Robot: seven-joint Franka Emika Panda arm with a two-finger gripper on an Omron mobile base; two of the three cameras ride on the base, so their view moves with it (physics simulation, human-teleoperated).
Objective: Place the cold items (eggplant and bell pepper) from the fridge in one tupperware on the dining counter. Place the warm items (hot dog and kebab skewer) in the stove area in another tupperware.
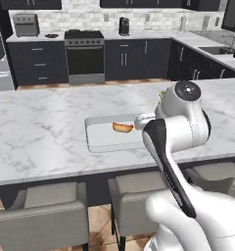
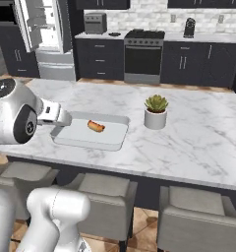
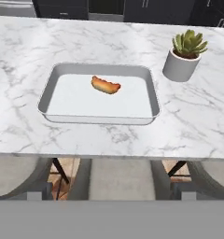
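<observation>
One hot dog (image 3: 105,85) in the tupperware (image 3: 48,88), fingers spread wide, holding nothing. Risk: mixing cold items into this warm tray; kebab still missing.

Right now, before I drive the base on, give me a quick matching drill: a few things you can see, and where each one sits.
Things:
1. hot dog
2. potted plant
3. stove
4. toaster oven

Places:
A. on the back counter, left of the stove
B. inside the tupperware on the dining counter
C. against the back wall, between dark cabinets
D. on the dining counter, right of the tupperware

Pairs: 1-B, 2-D, 3-C, 4-A
</observation>
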